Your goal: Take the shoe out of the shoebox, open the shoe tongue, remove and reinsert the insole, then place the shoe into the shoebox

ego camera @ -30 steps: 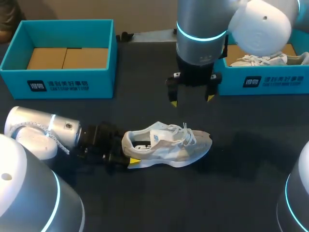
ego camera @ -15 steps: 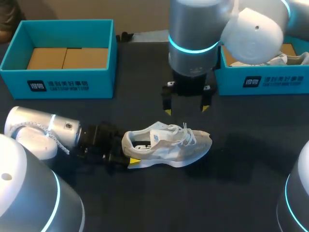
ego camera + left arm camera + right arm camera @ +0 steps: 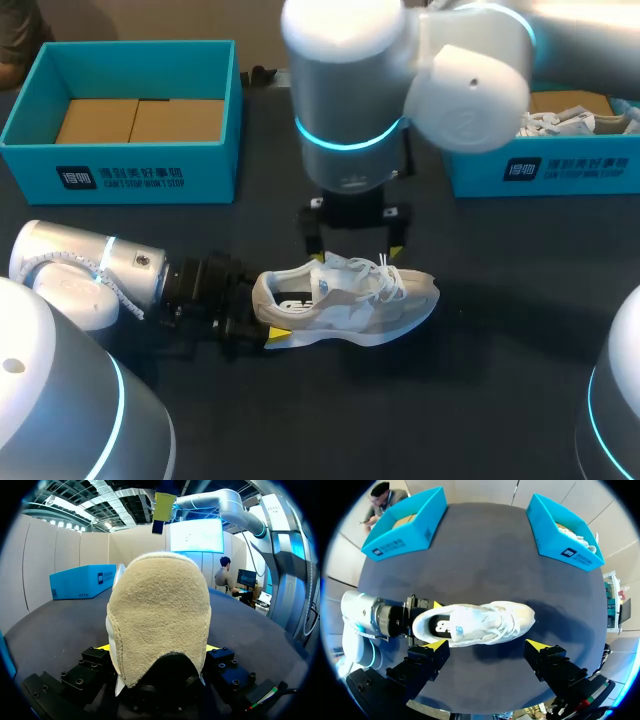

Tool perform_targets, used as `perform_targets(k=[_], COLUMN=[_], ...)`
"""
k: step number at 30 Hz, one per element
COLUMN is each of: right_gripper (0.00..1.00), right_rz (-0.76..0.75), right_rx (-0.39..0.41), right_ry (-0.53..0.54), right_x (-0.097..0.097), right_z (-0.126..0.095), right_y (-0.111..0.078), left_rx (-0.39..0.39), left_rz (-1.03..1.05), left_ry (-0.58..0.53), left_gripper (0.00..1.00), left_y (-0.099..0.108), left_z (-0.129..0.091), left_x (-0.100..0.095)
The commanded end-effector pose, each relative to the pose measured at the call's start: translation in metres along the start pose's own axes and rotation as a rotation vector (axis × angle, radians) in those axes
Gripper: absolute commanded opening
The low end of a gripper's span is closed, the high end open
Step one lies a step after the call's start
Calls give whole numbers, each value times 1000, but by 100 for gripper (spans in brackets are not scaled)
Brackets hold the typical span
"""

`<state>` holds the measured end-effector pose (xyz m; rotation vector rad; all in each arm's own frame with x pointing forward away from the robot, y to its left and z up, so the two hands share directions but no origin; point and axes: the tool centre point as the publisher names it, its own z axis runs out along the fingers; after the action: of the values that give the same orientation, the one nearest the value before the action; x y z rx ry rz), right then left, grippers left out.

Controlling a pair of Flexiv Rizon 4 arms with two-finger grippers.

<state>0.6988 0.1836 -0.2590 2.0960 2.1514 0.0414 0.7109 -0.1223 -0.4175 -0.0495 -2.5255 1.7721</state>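
1. Two fingers of the left gripper (image 3: pixel 268 312) are clenched on the heel of the shoe (image 3: pixel 345 300), one yellow tip on each side, as the left wrist view shows.
2. The shoe stands on its sole on the tabletop (image 3: pixel 500 400), out of any box, heel toward the left gripper and toe pointing away from it.
3. It looks light. The upper seems soft and will likely give under a pinch, while the sole and the padded heel seem stiffer, so the heel is a sound place to brace it.
4. The laces (image 3: pixel 385 270) lie loose. The tongue beneath them is hard to pick out; it is probably floppy and best pinched at its free top edge, near the collar.
5. The insole (image 3: pixel 445 627) shows through the opening. It is likely thin and bendy, best lifted at the heel end.
6. The right gripper (image 3: pixel 357 250) hangs released just above the shoe, fingers spread wide and holding nothing.
7. Farther off stand the left box (image 3: pixel 120 175), with cardboard inside, and the right box (image 3: pixel 540 170), with a second shoe (image 3: pixel 560 122).
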Motion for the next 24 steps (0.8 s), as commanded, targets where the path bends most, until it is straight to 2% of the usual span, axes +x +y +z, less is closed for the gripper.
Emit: perform_targets(k=[1,11,24], right_gripper=[100,100,100], right_rz=[5,-20,5], right_rx=[8,16,45], right_ry=[-39,-108,-108], right_x=[19,43,53], right_z=[13,27,54], right_y=[1,3,4], left_rx=[-2,-2,-2], left_rz=[-1,-1,-1], left_ry=[0,0,0], left_gripper=[0,0,0], left_y=[0,0,0], left_z=[2,2,2], left_x=[2,2,2])
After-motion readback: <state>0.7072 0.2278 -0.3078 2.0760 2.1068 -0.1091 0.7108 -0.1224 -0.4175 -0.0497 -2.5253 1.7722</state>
